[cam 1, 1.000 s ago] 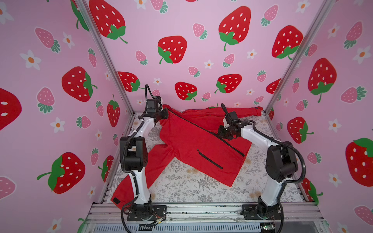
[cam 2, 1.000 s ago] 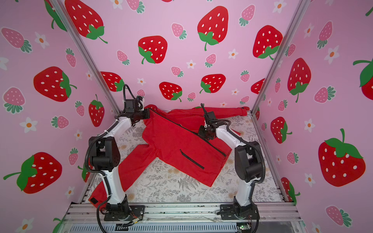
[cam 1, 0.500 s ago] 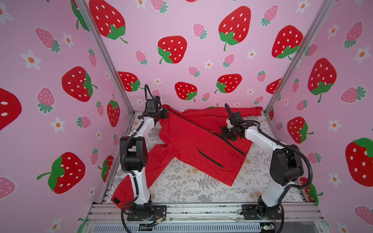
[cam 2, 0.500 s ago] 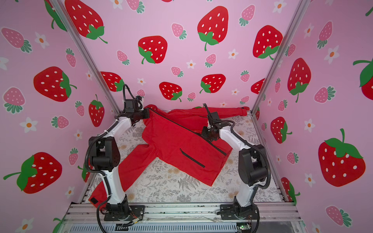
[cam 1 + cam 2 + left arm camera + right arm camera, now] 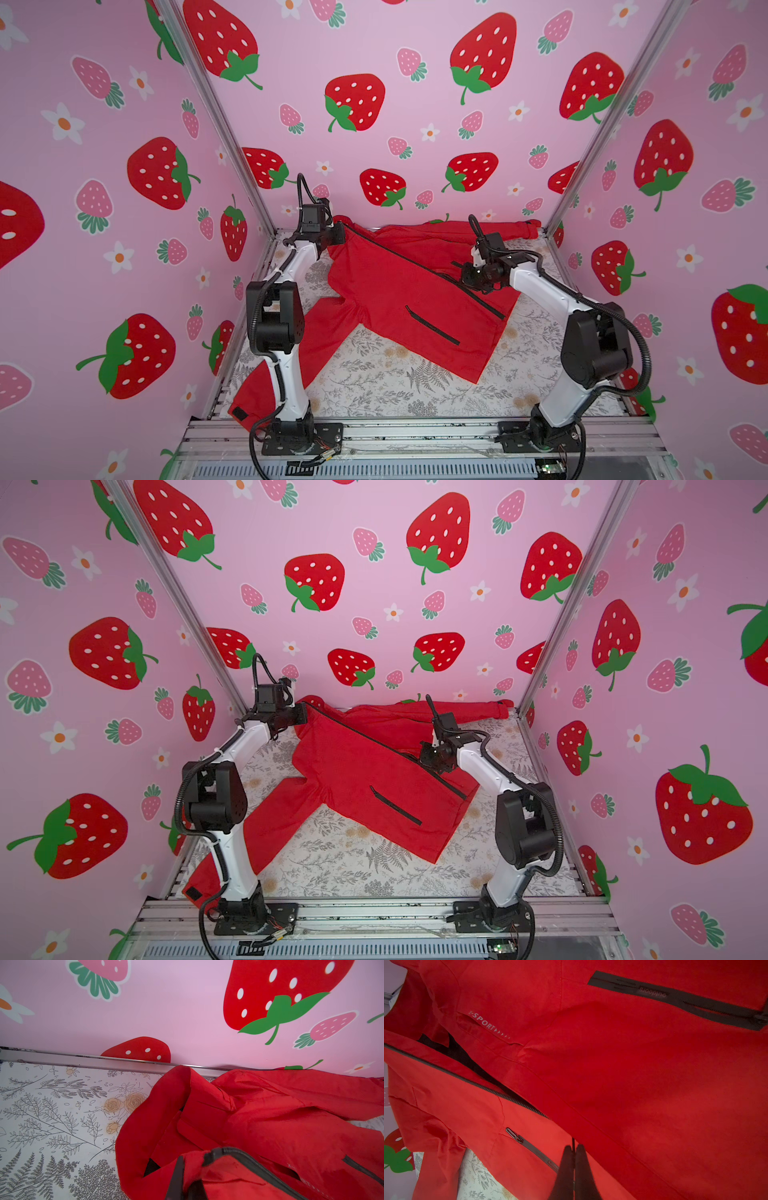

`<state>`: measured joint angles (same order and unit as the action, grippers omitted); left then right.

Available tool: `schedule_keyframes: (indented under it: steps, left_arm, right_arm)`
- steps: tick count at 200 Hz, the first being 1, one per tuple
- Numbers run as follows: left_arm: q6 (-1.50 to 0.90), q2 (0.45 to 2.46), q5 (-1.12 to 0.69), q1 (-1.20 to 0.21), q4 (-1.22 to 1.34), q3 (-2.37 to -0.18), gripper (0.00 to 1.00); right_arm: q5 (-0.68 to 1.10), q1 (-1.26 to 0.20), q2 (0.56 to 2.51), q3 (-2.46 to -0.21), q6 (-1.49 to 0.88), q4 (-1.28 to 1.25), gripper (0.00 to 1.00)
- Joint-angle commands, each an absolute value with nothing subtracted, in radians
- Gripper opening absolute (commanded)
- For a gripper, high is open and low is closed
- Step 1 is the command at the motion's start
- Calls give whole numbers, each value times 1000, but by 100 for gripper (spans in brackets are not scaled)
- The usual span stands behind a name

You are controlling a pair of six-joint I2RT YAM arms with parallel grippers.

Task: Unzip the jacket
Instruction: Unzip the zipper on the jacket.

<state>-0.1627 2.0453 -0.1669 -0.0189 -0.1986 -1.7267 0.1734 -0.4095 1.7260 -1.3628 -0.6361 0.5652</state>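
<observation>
Jacket [image 5: 399,291] | left tool [image 5: 337,235] clamped on collar [image 5: 220,1167] | right tool [image 5: 572,1147] pinching zipper pull [image 5: 573,1141]

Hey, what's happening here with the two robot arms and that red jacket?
Two robot arms are unzipping the jacket, which lies spread across the floral table. The left claw pinches the collar end, raised near the back wall. The right claw is shut on what looks like the zipper pull, partway down the front zipper. Between collar and pull the zipper is open, showing dark lining. The stretch toward the hem looks closed.
</observation>
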Motion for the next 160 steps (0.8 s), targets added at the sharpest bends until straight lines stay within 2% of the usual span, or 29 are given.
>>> schedule_keyframes:
  steps: [1, 160]
  left_arm:
    - [-176, 2023, -98, 13, -160, -1778, 0]
    - [-179, 2033, -105, 29, -169, -1788, 0]
  right_arm:
    - [138, -390, 1683, -1345, -621, 637, 0]
    - [118, -359, 1576, -1267, -600, 696, 0]
